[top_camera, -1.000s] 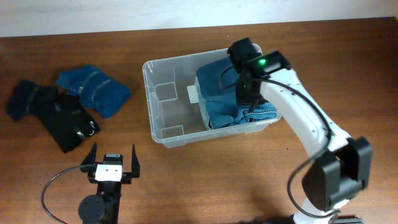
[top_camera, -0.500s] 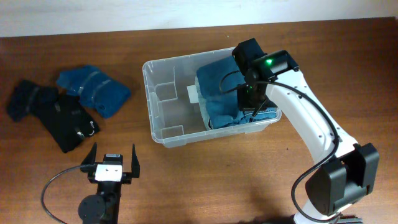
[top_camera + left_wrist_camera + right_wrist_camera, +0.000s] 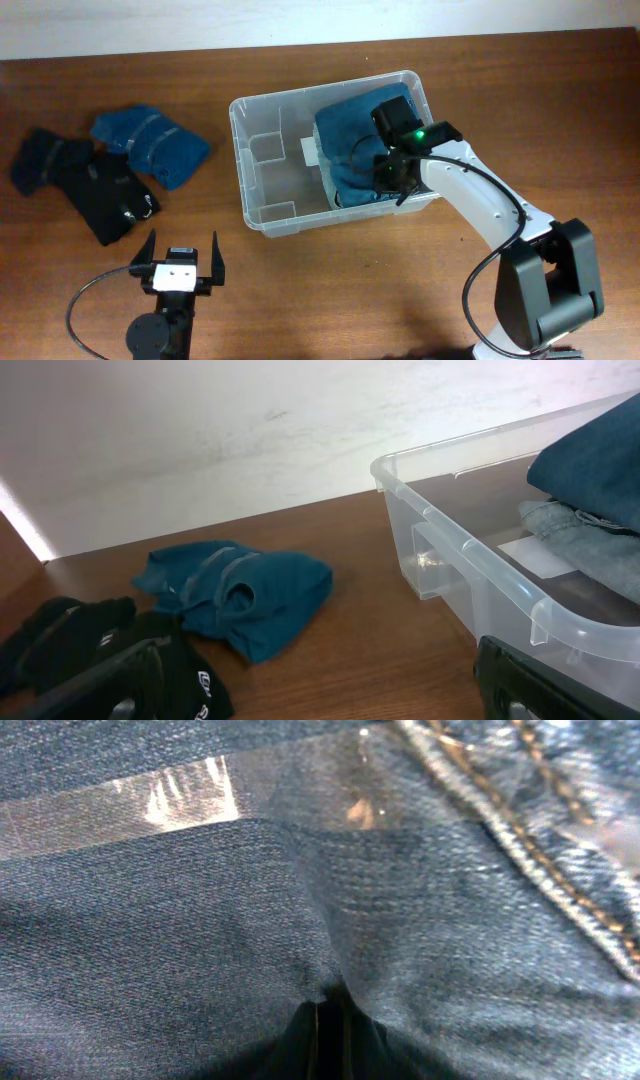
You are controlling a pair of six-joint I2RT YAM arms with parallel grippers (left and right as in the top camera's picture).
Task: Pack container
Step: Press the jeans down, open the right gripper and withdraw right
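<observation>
overhead: the container [image 3: 241, 160], a clear plastic bin, sits near the middle of the brown wooden worktop [image 3: 560, 90], slightly turned. folded blue clothes [image 3: 345, 135] fill its right half; the left half is bare apart from a white label [image 3: 310, 152] on the bottom, just beside the pile. the right arm reaches in from the front right, and the right end effector [image 3: 392, 176] is down on the clothes close to the container's near wall. its wrist, with a green light on top, covers the tips, so i cannot tell from above whether it is wide or narrow. well left of the container a crumpled blue garment [image 3: 150, 145] lies touching a black garment [image 3: 85, 180]. the left end effector [image 3: 182, 260] sits at the front edge of the worktop, spread wide and holding nothing.

left wrist: the container's rolled rim and rounded corner fill the right side, with the folded clothes and the label visible over the rim. the blue garment lies left of it on the worktop, apart from the container, with the black one nearer the camera. the dark fingers [image 3: 545, 680] stand far apart at the bottom corners.

right wrist: blue denim fills almost the whole view, very close. an orange stitched seam [image 3: 520, 830] runs down the upper right, and a shiny clear band [image 3: 180, 802] crosses the top. the dark closed fingertips show at the bottom centre.
</observation>
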